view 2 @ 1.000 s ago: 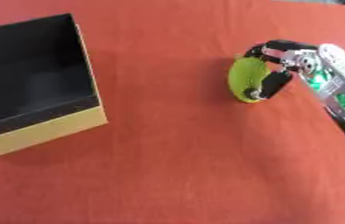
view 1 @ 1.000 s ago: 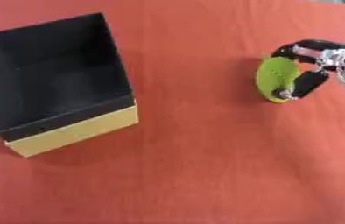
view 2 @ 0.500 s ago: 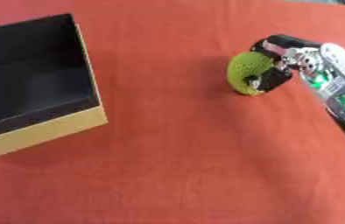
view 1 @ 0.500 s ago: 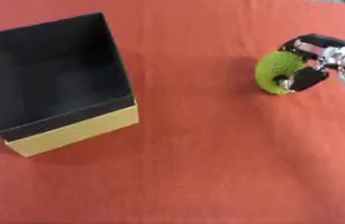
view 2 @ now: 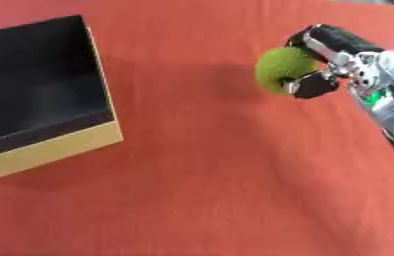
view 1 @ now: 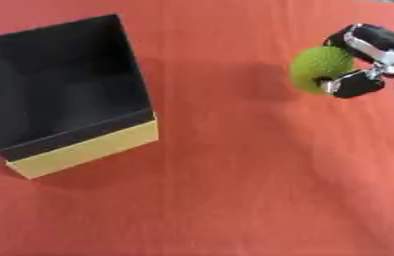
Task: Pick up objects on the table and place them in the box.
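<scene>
green ball (view 2: pixel 281 68), round and rough-skinned, sits in the right hand (view 2: pixel 323 60) at the upper right, fingers and thumb curled round it, lifted above the red table (view 1: pixel 235 190) with its shadow to the left. no writing shows on it. well apart at the left stands the black box (view 1: pixel 69 90) with a yellow side, its dark inside showing nothing.

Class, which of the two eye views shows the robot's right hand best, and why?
The right eye view: the right hand, curled round the green ball, shows with its wrist and forearm. The left eye view shows the same grasp, but the frame's edge cuts off the wrist.
</scene>
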